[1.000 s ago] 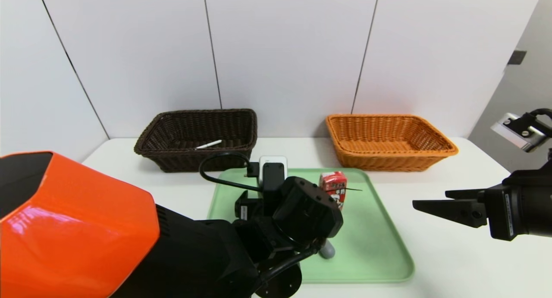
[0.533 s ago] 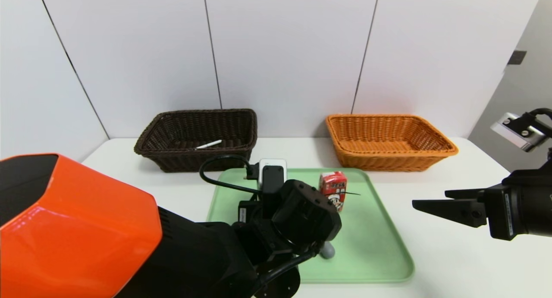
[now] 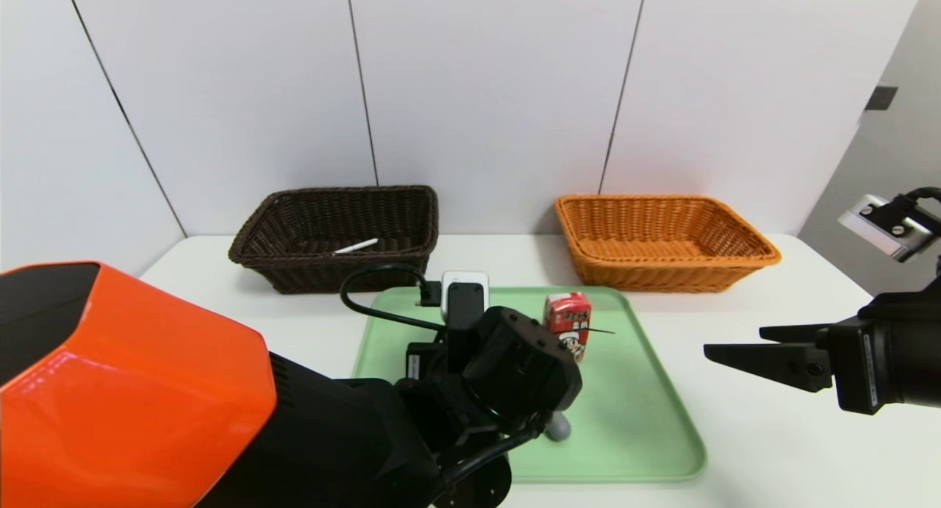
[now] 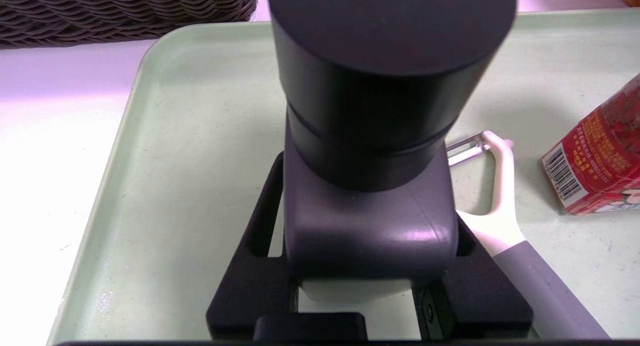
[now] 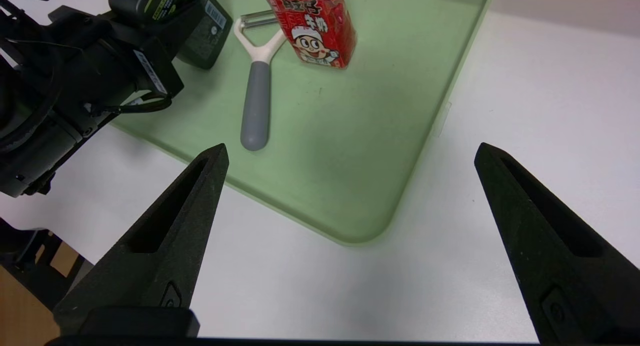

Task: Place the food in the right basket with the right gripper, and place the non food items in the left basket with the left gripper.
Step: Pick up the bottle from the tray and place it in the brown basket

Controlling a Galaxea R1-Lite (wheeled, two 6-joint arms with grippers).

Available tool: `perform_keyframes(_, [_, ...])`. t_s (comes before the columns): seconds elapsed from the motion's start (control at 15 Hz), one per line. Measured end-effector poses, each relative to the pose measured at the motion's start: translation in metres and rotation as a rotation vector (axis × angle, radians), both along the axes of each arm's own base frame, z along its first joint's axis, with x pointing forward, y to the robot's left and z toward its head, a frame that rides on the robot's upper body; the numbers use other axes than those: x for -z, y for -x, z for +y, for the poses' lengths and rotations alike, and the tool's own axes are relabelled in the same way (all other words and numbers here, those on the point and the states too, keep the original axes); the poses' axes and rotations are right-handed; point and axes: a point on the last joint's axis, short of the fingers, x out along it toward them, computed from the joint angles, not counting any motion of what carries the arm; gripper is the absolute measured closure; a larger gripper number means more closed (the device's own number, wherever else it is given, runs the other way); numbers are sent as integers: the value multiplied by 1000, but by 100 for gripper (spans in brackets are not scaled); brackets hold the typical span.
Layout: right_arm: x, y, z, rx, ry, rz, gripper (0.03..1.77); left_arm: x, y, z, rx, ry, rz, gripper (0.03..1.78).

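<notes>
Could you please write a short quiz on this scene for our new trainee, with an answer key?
1. Multiple choice: What lies in the dark brown basket?
a) a red carton
b) a white pen
c) a Y-peeler
2. True or false: The right hand stands open over the white table, to the right of the green tray.
3. Fill in the blank: The left hand is over the tray, at the black ______.

Key: 1. b; 2. true; 3. bottle
</notes>
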Motion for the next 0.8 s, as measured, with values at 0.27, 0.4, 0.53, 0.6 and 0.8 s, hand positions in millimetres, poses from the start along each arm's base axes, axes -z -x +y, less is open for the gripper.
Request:
perform_keyframes(0.27, [0,0,0,1,-1,1,10,-17,2,4,19,-13,-27,120])
perform_keyframes(0.4, [0,0,0,2,-2,2,10,-33,3,10,30,-25,-52,120])
perform_keyframes(0.53, [0,0,0,2,-1,2,10,-55,-3,19,22,-19,-89,120])
perform_keyframes(0.6, [0,0,0,2,-2,2,10,-68,-10,26,5,-17,-111,120])
perform_keyframes(0.8, [0,0,0,2,0,0,10,-101,-30,51,9,-2,-158,120])
